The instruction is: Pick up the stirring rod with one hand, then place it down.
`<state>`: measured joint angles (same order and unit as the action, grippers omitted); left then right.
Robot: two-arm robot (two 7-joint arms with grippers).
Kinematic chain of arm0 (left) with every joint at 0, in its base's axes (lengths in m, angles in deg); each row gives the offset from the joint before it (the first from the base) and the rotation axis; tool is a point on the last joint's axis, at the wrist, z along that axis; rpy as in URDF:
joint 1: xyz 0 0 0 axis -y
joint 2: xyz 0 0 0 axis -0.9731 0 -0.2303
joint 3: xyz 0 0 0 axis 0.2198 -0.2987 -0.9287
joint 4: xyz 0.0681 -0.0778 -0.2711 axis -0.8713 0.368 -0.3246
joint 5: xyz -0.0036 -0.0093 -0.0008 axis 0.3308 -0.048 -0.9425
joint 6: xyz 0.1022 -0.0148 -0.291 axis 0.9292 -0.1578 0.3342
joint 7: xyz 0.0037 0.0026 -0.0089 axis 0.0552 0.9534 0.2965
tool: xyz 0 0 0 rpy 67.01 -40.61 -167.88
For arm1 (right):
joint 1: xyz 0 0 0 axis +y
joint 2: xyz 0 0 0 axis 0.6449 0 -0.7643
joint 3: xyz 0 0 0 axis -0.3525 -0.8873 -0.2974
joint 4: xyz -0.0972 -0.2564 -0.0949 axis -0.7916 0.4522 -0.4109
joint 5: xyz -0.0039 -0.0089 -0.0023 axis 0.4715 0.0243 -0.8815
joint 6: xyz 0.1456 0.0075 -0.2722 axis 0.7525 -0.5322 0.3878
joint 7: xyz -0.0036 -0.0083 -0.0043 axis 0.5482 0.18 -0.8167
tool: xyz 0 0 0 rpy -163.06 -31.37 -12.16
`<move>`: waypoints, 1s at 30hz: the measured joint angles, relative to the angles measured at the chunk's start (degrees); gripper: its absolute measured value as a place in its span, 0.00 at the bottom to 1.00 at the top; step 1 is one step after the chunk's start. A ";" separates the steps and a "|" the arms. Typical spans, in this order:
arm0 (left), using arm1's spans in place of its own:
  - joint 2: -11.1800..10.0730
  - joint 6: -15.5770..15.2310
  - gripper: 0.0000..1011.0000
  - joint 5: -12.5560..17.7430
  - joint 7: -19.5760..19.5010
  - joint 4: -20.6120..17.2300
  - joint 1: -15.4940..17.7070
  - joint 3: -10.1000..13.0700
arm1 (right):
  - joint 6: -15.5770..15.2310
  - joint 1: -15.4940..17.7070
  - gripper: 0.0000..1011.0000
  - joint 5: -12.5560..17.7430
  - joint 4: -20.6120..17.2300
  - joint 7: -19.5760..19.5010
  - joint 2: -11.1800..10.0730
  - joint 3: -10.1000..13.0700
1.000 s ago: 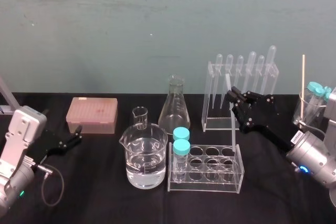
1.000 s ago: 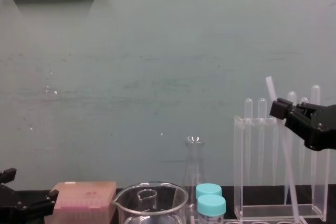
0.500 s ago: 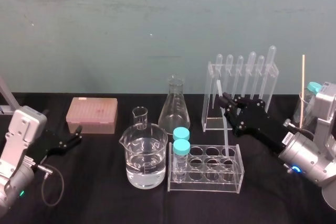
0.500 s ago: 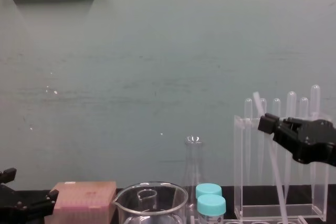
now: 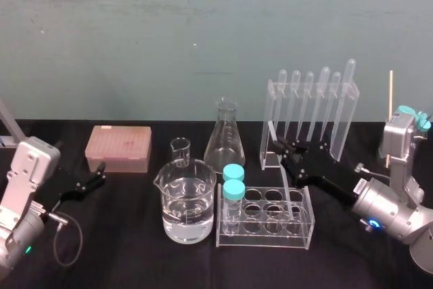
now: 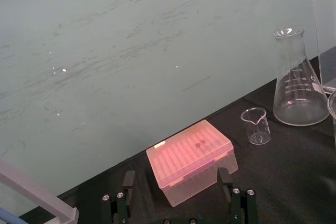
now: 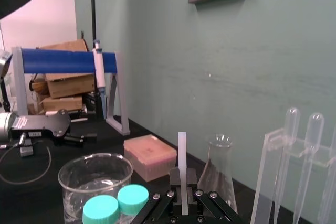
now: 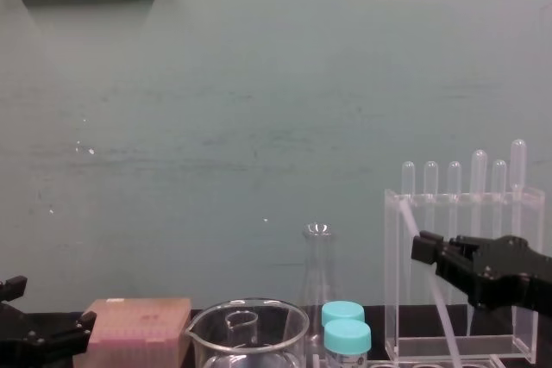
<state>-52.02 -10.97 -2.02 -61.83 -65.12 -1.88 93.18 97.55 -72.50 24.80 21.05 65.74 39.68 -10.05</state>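
Racks stand centre-right: pipette rack behind, test-tube rack in front. Left gripper idles at far left, fingers spread. Right gripper, between the racks, clamps the tilted stirring rod on its upper part. It is probably light, stiff, slick and brittle; a gentle hold nearer mid-length should balance better.

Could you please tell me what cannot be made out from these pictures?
- Stirring rod, lower end, head view: blurs into the clear tube rack; whether it rests on anything is unclear.
- Same end, chest view: cut off by the bottom edge, below the right gripper, whose jaws are shut on the rod.
- Left gripper, parked far left: left wrist view's bottom edge cuts its jaws' bases.
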 joint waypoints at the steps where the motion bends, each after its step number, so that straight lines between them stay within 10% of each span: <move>1: 0.00 0.00 0.99 0.00 0.00 0.00 0.00 0.00 | -0.24 -0.19 0.06 -0.14 0.40 0.01 0.03 -0.23; 21: 0.00 0.00 0.99 0.00 0.00 0.00 0.00 0.00 | -1.20 -0.52 0.06 -0.45 0.80 -0.03 -0.08 -0.69; 30: 0.00 0.00 0.99 0.00 0.00 0.00 0.00 0.00 | -1.05 -0.48 0.25 -0.46 0.78 -0.05 -0.08 -0.64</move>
<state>-52.02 -10.97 -2.02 -61.82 -65.12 -1.88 93.18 96.50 -72.99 24.34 21.83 65.69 39.60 -10.69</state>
